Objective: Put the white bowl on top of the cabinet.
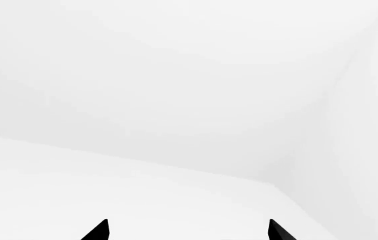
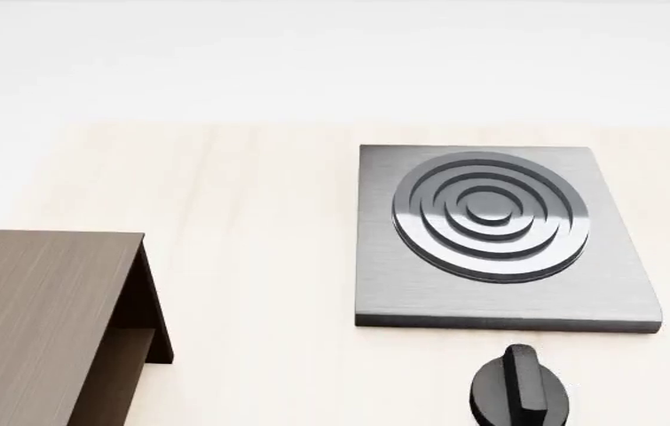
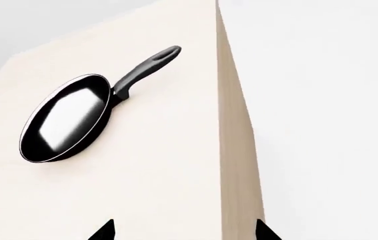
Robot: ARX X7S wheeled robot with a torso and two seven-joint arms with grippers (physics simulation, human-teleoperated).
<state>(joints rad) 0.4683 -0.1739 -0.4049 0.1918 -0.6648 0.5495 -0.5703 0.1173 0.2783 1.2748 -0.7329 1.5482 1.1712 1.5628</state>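
Tabletop [image 2: 252, 266]: pale wood; I saw cabinet [image 2: 39, 319] lower left of head view.
White bowl: not visible; direction from jaws unknown.
Left gripper [image 1: 187, 231]: spread, empty.
Right gripper [image 3: 185, 231]: spread, empty, above table edge.

No readable text anywhere

Nothing is showing any letters, numbers, labels or brand marks: the cabinet [image 2: 44, 311], the grey stove plate [image 2: 618, 293] with its plain rings, the black knob [image 2: 521, 390] and the frying pan [image 3: 65, 120] are all appearing unmarked.
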